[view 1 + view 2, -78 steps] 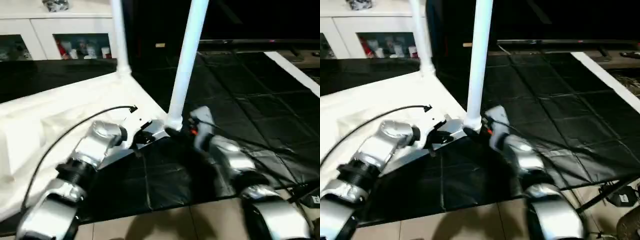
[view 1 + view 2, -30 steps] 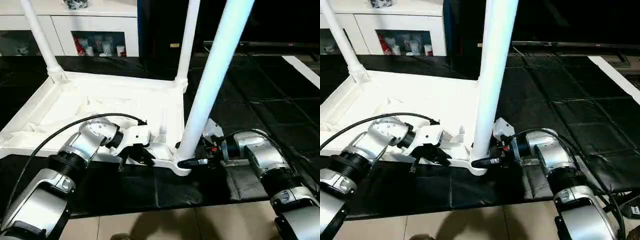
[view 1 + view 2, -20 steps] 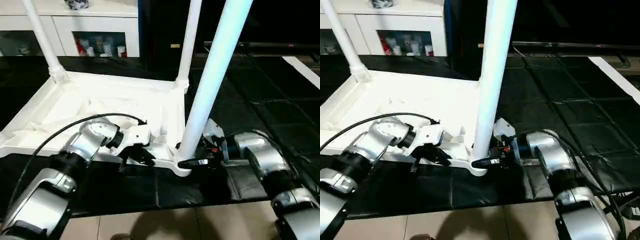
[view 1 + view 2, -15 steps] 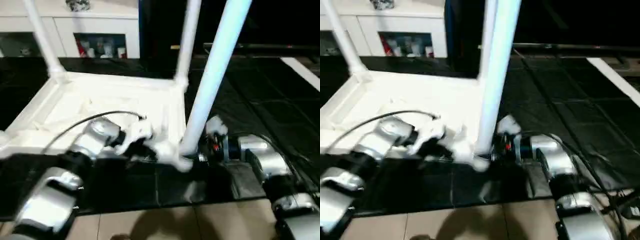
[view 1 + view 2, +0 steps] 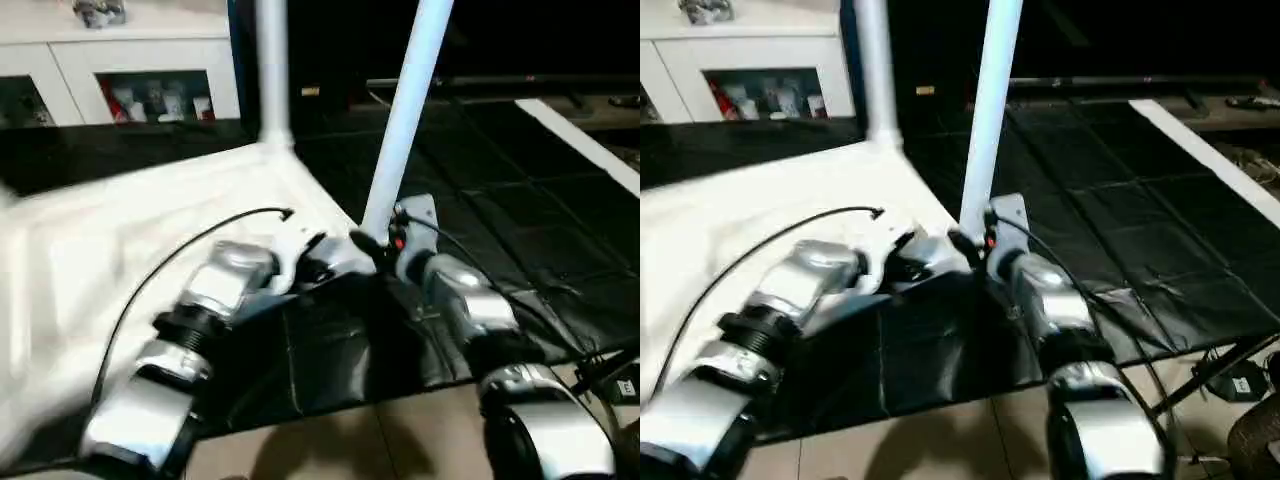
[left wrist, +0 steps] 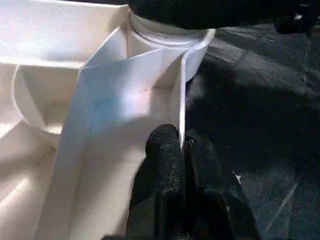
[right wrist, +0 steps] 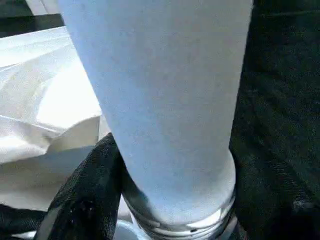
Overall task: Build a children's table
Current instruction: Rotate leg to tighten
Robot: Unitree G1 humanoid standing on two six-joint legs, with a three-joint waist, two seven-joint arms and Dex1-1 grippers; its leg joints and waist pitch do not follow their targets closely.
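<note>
While the children's table [image 5: 120, 250] lies upside down on a black mat [image 5: 520, 230], with its framed underside facing up, two of its round white legs stand upright into the top of the head views: a far leg [image 5: 272, 70] at the back corner and a near leg [image 5: 405, 120] at the corner closest to the robot. Both grippers meet at that near corner. The left gripper [image 6: 182, 145] has its two black fingers pressed together on the thin white wall of the table's frame, one finger [image 6: 162, 150] on the inner side of the rim and the other on the outer side, just short of the round socket that carries the near leg. The right gripper [image 5: 375, 245] sits at the foot of the near leg, and in the right wrist view its black fingers [image 7: 90, 185] stand apart around the leg's base, one on each side of the white tube just above its collar, clasping it. A black cable [image 5: 180, 255] arcs over the left forearm [image 5: 215, 290] across the white underside. Behind the table, a white cabinet [image 5: 130, 70] with glass doors stands against the back, small items visible on its shelf. Tan floor [image 5: 350, 440] shows beyond the mat's near edge.
</note>
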